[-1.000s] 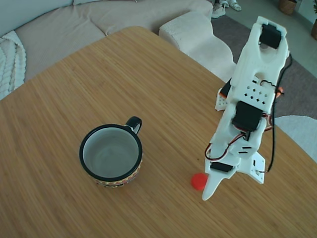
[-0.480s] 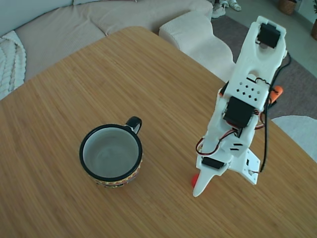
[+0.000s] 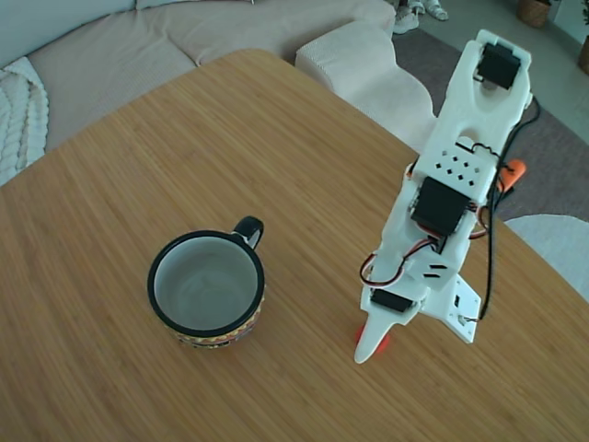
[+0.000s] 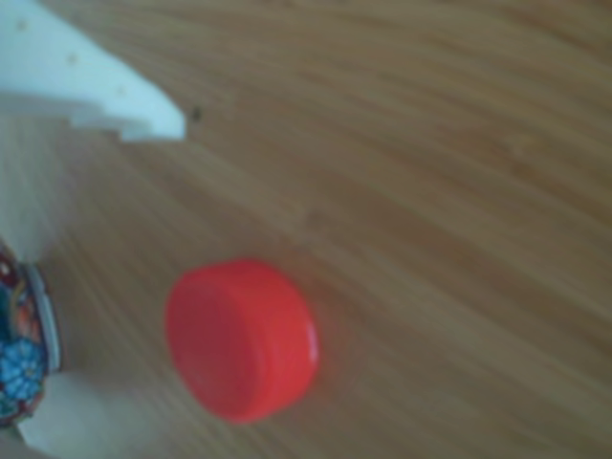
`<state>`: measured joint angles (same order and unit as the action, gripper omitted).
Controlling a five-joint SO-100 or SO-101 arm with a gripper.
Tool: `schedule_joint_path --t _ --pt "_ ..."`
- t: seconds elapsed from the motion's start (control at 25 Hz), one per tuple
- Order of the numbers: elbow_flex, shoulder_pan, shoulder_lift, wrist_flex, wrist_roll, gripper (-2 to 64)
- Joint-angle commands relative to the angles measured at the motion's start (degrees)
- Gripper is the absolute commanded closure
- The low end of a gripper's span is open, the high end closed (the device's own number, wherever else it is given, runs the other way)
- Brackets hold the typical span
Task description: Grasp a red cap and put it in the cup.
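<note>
In the fixed view, the white gripper (image 3: 373, 348) covers most of the red cap (image 3: 382, 343), leaving only slivers of red either side of its tip; whether its jaws are apart cannot be told. The arm's upper end shows whole just below the top edge. In the other view, the picture is blurred, one white finger (image 4: 86, 81) runs off the upper left corner, and the cup (image 4: 19, 359) is cropped at the left edge.

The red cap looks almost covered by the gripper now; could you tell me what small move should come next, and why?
Probably lower slightly and close. In the fixed view the gripper sits over the red cap; the other view shows the cap free on the table, one finger clear of it.
</note>
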<state>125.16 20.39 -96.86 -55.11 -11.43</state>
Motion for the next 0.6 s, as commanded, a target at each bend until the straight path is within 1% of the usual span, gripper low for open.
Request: schedule_joint_path --t 0.0,0.36,0.44,0.56 --pt "-1.67 0.00 -1.76 0.18 0.26 13.2" --pt "-2.02 -0.26 -1.67 0.26 0.26 13.2" --pt "-2.02 -0.35 -1.58 0.97 0.26 13.2" --pt "-3.16 -0.70 0.70 0.97 0.26 13.2"
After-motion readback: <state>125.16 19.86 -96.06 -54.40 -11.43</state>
